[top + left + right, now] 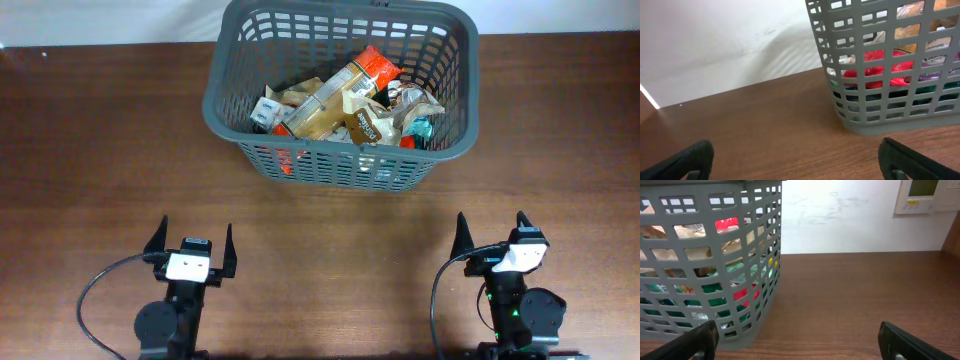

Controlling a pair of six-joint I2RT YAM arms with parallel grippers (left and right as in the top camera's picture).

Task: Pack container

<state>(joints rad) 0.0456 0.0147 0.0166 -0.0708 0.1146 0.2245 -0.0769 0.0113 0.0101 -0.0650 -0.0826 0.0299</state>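
- Container: stands upright on the table, mouth up, at the far edge and a little right of centre.
- Long axis: runs left to right, roughly along the far edge. It is slightly skewed, the right end a little nearer the near edge than the left.
- Contents: a loose heap of food packets lies inside, below the rim. One long packet lies diagonally on top, its red end towards the container's far right corner.
- Left wrist view: the container's lattice wall is ahead and to the right, with red and green packets visible through the slots.
- Right wrist view: the lattice wall is ahead and to the left, resting flat on the table.
- Left gripper: near the near edge, left of centre, well apart from the container. Its fingers are spread wide and hold nothing, as the wrist view confirms.
- Right gripper: near the near edge, towards the right corner, well apart from the container. Its fingers are likewise spread wide and hold nothing.
- Both grippers point towards the far edge.
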